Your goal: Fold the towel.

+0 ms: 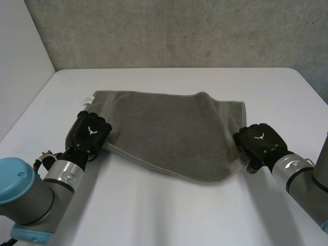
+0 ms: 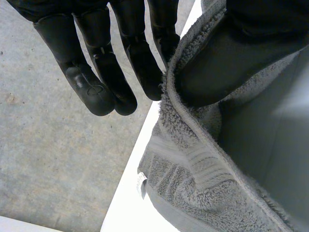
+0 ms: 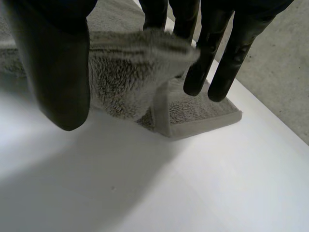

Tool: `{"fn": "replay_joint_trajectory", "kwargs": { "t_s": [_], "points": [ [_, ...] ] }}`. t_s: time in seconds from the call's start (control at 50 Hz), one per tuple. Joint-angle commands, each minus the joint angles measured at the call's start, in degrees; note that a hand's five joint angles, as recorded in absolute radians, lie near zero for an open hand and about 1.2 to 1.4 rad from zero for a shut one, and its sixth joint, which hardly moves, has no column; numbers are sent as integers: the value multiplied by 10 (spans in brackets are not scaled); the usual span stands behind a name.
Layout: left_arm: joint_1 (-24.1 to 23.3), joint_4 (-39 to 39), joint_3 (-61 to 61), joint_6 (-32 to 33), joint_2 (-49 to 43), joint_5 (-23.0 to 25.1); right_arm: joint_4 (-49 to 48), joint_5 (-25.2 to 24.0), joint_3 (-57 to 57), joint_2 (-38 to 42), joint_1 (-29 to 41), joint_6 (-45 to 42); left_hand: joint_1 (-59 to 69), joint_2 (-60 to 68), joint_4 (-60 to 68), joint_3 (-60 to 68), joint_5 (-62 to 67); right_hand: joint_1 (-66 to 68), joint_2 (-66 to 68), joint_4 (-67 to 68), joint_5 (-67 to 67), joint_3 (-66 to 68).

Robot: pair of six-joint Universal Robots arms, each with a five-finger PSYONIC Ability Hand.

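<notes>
A grey towel (image 1: 169,133) lies across the middle of the white table, its top layer folded over with a slanted near edge. My left hand (image 1: 91,132) is at the towel's left edge. In the left wrist view the thumb (image 2: 231,58) pinches the towel's hem (image 2: 170,104) against the straight fingers (image 2: 96,72). My right hand (image 1: 259,142) is at the towel's right edge near the front corner. There the thumb (image 3: 58,72) and straight fingers (image 3: 217,53) stand apart, and a raised fold of the towel (image 3: 130,82) lies loosely between them.
The white table (image 1: 164,215) has bare room in front of the towel and on both sides. Beyond its far edge is a grey concrete floor (image 1: 179,31). A pale wall (image 1: 20,61) stands to the left.
</notes>
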Motion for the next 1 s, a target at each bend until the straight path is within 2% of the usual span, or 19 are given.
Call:
{"fn": "replay_joint_trajectory", "kwargs": {
  "t_s": [0.02,0.06,0.08,0.1,0.12,0.14,0.16,0.4,0.42,0.44,0.48,0.54,0.6,0.82,0.84,0.86,0.88,0.92,1.0],
  "points": [
    [1,0,-1,0,1,0,-13,1,16,1,-2,0,-20,-68,-75,-84,-147,-6,-9,-7,9,-7],
    [1,1,0,-1,0,0,-22,1,22,0,-3,0,-20,-68,-75,-84,-147,23,20,22,38,21],
    [1,1,0,-1,0,0,-30,0,29,-1,-3,-1,-20,-68,-75,-84,-147,94,91,93,109,93],
    [1,1,0,-1,0,0,-37,-1,34,-3,-3,-1,-20,-68,-75,-84,-147,252,248,251,267,250],
    [1,1,0,-1,0,0,-37,-1,34,-3,-3,-1,-20,-68,-75,-84,-147,253,250,252,268,252],
    [1,1,0,-1,0,0,-45,-2,39,-7,-3,0,-20,-68,-75,-84,-147,450,446,449,465,448],
    [3,2,0,-1,0,0,-55,-6,44,-11,-3,1,-20,-68,-75,-84,-147,484,481,483,499,483],
    [9,7,3,-1,-2,0,-77,-14,45,-55,-29,89,-20,-68,-75,-84,-147,485,482,484,500,483],
    [10,8,5,-1,-3,0,-77,-14,45,-56,-42,95,-98,-146,-153,-162,-225,485,482,484,500,483],
    [10,8,5,-1,-3,0,-77,-14,45,-56,-42,95,-99,-147,-154,-163,-226,485,482,484,500,483],
    [13,9,7,0,-10,-1,-76,-14,42,-57,-66,97,-250,-298,-304,-314,-377,485,482,484,500,483],
    [18,9,13,1,-19,-2,-74,-13,39,-57,-77,97,-314,-362,-369,-378,-441,485,482,484,500,483],
    [22,9,15,1,-21,-3,-75,-13,38,-57,-82,95,-319,-368,-374,-383,-446,485,482,484,500,483],
    [40,4,17,1,-27,-3,-75,-5,29,-55,-106,96,-304,-352,-359,-368,-431,485,482,484,500,483],
    [40,3,15,1,-25,-3,-75,-4,28,-54,-108,96,-277,-326,-332,-342,-404,485,482,484,500,483],
    [40,1,13,1,-22,-2,-75,-4,28,-54,-110,96,-196,-244,-250,-260,-323,485,482,484,500,483],
    [40,1,13,1,-22,-2,-75,-4,28,-54,-110,96,-195,-243,-249,-259,-322,485,482,484,500,483],
    [40,1,8,0,-17,-1,-75,-4,28,-54,-111,94,-21,-69,-75,-85,-148,485,482,484,500,483],
    [38,0,5,0,-16,-1,-74,-5,28,-54,-111,94,-20,-68,-75,-84,-147,485,482,484,500,483]
  ]
}}
